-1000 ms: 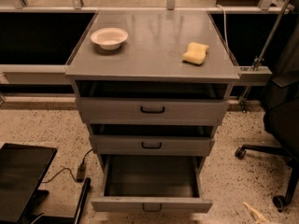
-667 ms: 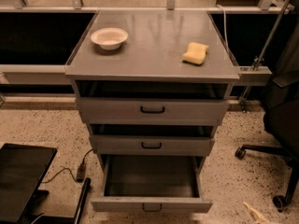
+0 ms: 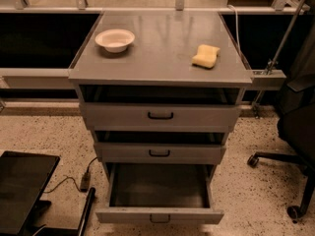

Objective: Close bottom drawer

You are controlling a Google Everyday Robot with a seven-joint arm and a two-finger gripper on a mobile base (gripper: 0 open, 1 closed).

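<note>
- Nothing has moved since the earlier frames: cabinet, drawers and the things on top lie as they did.
- Cabinet: grey metal with three drawers, standing on a speckled floor. It looks heavy enough to stay put under a push.
- Bottom drawer: pulled far out towards the camera, with its tray showing nothing inside. Stiff sheet metal and probably light when empty, so it should slide easily. Push flat on the middle of the front panel so it runs straight.
- The upper two drawers sit slightly out; their contents are hidden.
- Bowl: white, on the cabinet's top left, apparently empty.
- Sponge: yellow, on the top right.
- Handle: small and dark, centred on the bottom front; no need to grasp it.
- Gripper: out of view, so I cannot tell whether it is released or clenched.
</note>
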